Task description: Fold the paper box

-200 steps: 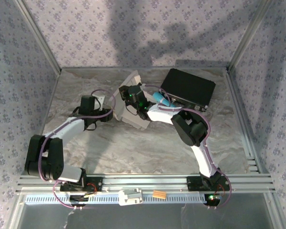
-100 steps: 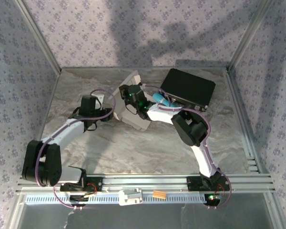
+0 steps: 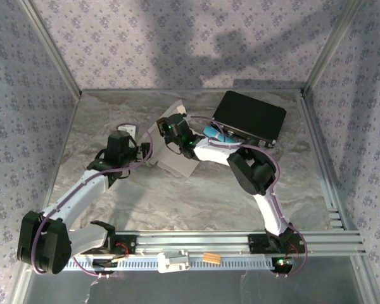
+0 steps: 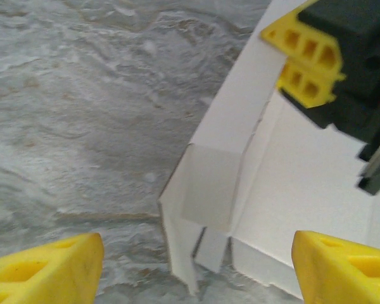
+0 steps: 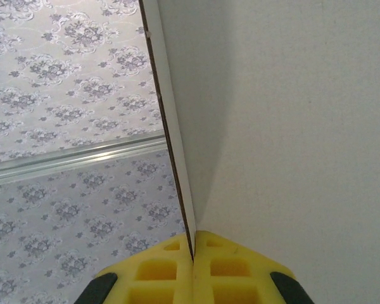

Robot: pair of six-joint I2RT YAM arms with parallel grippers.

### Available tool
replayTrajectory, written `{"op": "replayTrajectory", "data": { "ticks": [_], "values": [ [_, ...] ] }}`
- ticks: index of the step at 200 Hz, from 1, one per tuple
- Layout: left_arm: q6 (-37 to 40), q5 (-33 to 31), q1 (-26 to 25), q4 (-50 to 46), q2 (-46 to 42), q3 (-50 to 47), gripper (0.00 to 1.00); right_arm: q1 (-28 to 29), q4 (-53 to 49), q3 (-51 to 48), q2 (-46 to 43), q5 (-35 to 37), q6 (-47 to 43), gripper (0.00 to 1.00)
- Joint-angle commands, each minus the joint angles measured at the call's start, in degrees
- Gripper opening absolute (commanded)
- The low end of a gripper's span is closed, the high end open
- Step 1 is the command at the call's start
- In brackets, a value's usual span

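One edge of the paper box (image 4: 304, 177) sits pinched in the right gripper (image 5: 193, 253), apparently for steadying; the left gripper (image 4: 193, 266) gapes empty.

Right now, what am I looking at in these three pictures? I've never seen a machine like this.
This is a robot with a left arm and a right arm, each ending in a two-finger gripper with yellow pads. One picture looks down from above on the marble-patterned table. The other two come from small cameras on the wrists. On the table lie a white paper box, partly folded, and a black case. The right gripper is pinched shut on a cardboard edge of the box. The left gripper is open, facing the box's corner and holding nothing.
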Motion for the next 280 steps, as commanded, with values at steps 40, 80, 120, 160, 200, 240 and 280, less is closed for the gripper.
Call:
{"op": "replayTrajectory", "data": {
  "ticks": [40,80,120,160,200,240,280],
  "values": [
    [9.2,-11.0,-2.8,-5.7,0.2,7.0,0.74,-0.4,-16.2,3.9,-6.7,-0.2,3.2,0.00],
    [3.6,-8.5,-3.5,-5.7,-2.2,4.4,0.77,-1.9,-19.1,5.3,-7.7,-2.4,6.6,0.00],
    [7.1,-9.2,-3.3,-5.1,-1.8,3.3,0.78,-3.0,-24.3,7.9,-8.9,-3.7,6.1,0.00],
    [8.2,-11.8,-2.4,-4.0,1.6,4.0,0.75,-3.0,-25.2,8.3,-9.3,-5.0,6.8,0.00],
    [10.4,-10.5,-1.3,-3.0,6.3,7.0,0.56,-3.0,-25.8,8.1,-9.6,-5.7,6.9,0.00],
    [11.8,-7.5,-0.2,-2.8,6.2,7.3,0.15,-3.7,-25.6,7.6,-10.1,-7.5,5.7,0.07],
    [15.9,5.3,4.9,-0.1,3.2,3.6,0.00,-7.3,-16.0,3.8,-11.6,-18.2,-0.8,0.49]
  ]
}}
